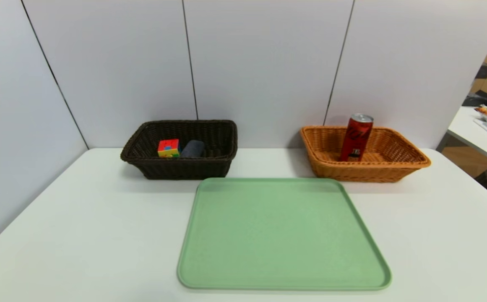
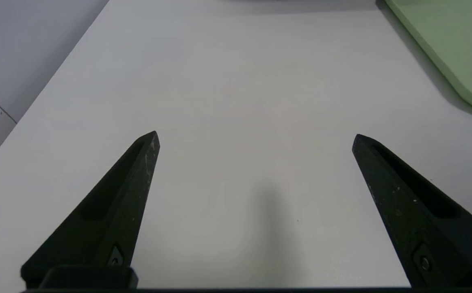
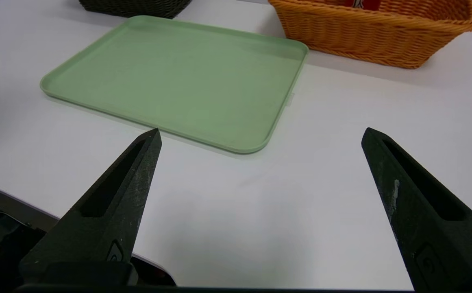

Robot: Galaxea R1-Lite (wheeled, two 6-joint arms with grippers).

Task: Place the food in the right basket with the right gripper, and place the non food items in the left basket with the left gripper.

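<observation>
A tall red can point(image 1: 355, 137) stands upright inside the orange-tan right basket point(image 1: 411, 152) at the back right. The dark brown left basket point(image 1: 218, 138) at the back left holds a multicoloured cube point(image 1: 168, 148) and a dark grey rolled cloth point(image 1: 192, 149) side by side. Neither arm shows in the head view. My left gripper point(image 2: 256, 136) hangs open over bare white table, with nothing between its fingers. My right gripper point(image 3: 261, 133) is open too, above the table's near edge, empty. The orange-tan basket point(image 3: 374, 38) lies far beyond the right gripper.
A flat green tray point(image 1: 283, 235) with nothing on it lies in the middle of the white table point(image 1: 58, 235), in front of both baskets. Its corner point(image 2: 463, 61) shows in the left wrist view. Grey wall panels stand behind. Another table point(image 1: 478, 134) is off to the right.
</observation>
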